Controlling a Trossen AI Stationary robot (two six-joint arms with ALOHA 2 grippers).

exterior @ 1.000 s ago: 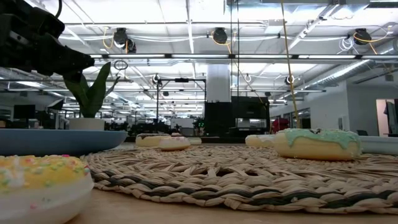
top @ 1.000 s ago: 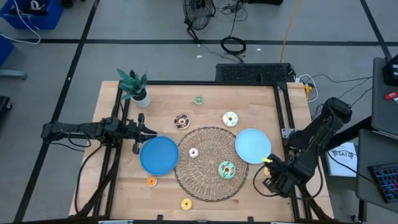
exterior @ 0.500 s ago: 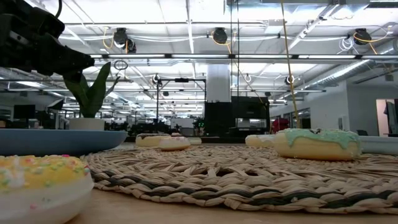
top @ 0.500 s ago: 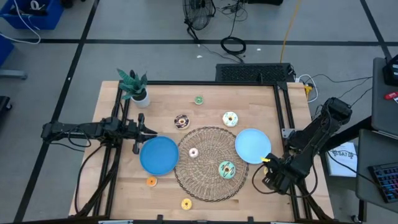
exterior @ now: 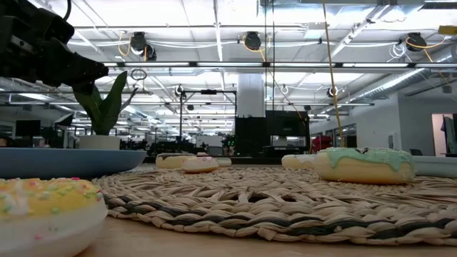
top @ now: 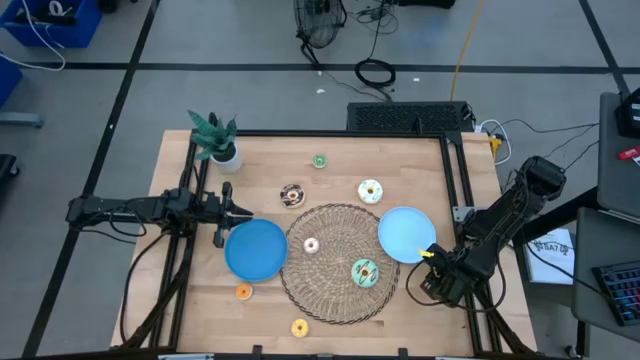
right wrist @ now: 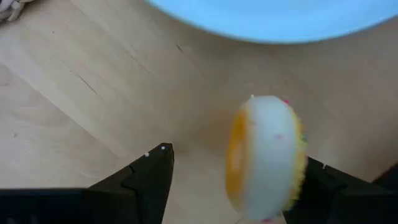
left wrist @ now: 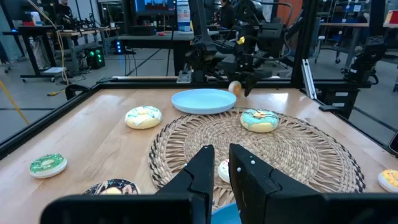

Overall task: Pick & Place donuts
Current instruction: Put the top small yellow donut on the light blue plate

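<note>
While the right tool [right wrist: 236,180] stands apart, the orange-and-white donut [right wrist: 266,155] sits on edge against one finger, just beside the pale blue plate [top: 405,233] — it may roll off the table [top: 330,180]. Left tool [left wrist: 219,168] waits, together.

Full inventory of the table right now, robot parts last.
white-iced donut: 1, on bare wood behind the mat
chocolate donut: 1, behind the mat, left of the white-iced one
green-iced donut: 1, on the mat
small green donut: 1, far edge
small pink donut: 1, on the mat
small orange donut: 1, in front of the dark blue plate
small yellow donut: 1, front edge
orange-and-white donut: 1, between the right fingers
woven mat: 1, tan, centre
dark blue plate: 1, left of the mat
light blue plate: 1, right of the mat
potted plant: 1, green, far left corner
left gripper: fingers close together, empty
right gripper: open
</note>
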